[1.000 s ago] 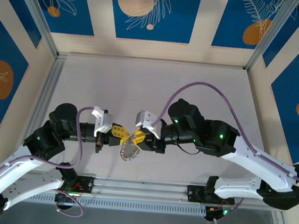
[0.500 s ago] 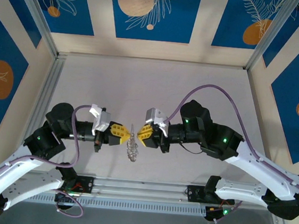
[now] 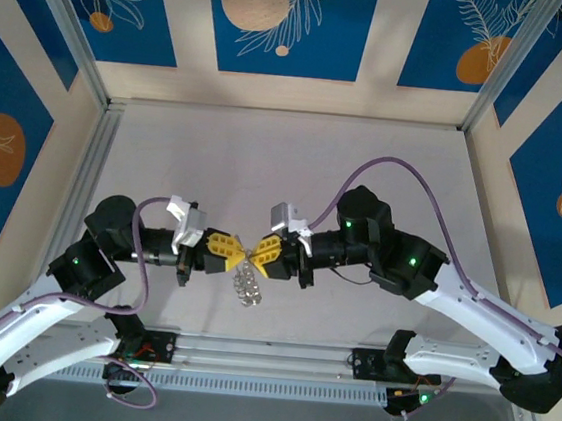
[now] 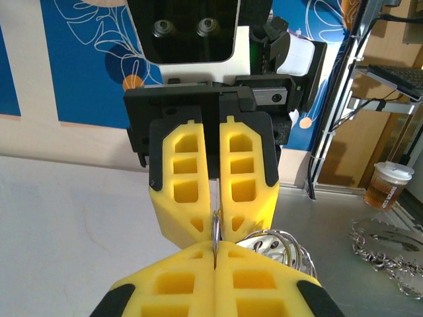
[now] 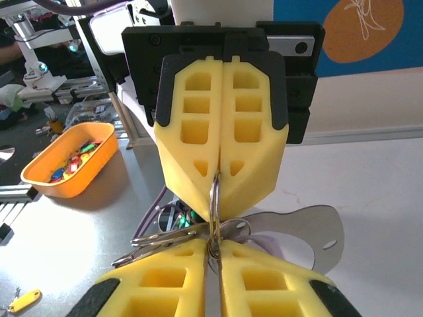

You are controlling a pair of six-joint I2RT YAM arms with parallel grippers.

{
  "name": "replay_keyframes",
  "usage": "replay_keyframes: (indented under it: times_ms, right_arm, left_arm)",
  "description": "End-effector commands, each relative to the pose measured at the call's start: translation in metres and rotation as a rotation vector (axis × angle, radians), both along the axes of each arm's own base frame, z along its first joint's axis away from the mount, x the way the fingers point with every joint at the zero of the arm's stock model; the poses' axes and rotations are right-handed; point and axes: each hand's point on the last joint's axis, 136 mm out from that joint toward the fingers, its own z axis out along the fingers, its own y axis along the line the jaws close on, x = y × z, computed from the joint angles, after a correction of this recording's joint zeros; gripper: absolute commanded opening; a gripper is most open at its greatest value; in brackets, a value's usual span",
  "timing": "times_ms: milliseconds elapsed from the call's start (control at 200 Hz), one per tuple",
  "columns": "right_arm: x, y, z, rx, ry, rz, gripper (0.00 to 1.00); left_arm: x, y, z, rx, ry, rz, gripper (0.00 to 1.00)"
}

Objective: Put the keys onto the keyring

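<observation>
The keyring (image 3: 246, 260) hangs edge-on between my two grippers above the near middle of the table. My left gripper (image 3: 227, 249) and right gripper (image 3: 262, 253) meet tip to tip, the left shut on the thin silver loop, the right still closing on it. In the left wrist view the keyring (image 4: 215, 230) stands as a thin vertical line pinched at my left gripper (image 4: 215, 249), with the right fingers (image 4: 248, 165) facing it. Several keys (image 4: 281, 246) fan out to the right. In the right wrist view the keyring (image 5: 213, 205) stands between the fingers of my right gripper (image 5: 213, 249), and keys (image 5: 165, 236) dangle below. The keys (image 3: 249, 286) hang under the grippers.
An orange tray (image 5: 66, 158) of small coloured items sits off the table's left side. A plastic cup (image 4: 388, 185) and a loose metal chain (image 4: 383, 247) lie beyond the table. The aluminium rail (image 3: 266, 355) runs along the near edge, with frame posts at both sides.
The right gripper swung up and level from its tilted pose. Both grippers then closed the gap and now meet tip to tip, the left pinching the ring and the right still closing on it, with the keys bunched below.
</observation>
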Motion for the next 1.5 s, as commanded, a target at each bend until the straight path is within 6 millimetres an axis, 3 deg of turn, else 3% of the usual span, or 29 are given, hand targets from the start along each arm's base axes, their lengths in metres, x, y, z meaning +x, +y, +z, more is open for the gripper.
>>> replay_keyframes:
  times_ms: [0,540,1141,1286,1496]
  right_arm:
    - [0.001,0.004,0.005,0.044,0.007,0.017,0.11]
    - [0.007,0.004,0.010,0.135,-0.011,-0.012,0.00]
    - [0.005,-0.007,0.026,0.264,-0.064,-0.035,0.01]
    - [0.018,-0.011,0.013,0.204,-0.043,-0.118,0.06]
    - [0.068,-0.041,-0.028,0.117,0.051,-0.396,0.28]
  left_arm:
    - [-0.006,0.003,0.016,-0.067,-0.033,-0.031,0.00]
    - [0.004,0.001,0.016,-0.133,-0.001,0.010,0.00]
    - [0.003,-0.002,0.004,-0.160,0.091,-0.027,0.00]
    - [0.029,0.004,-0.013,-0.061,0.097,0.161,0.00]
    - [0.061,0.009,-0.057,0.108,0.171,0.341,0.00]
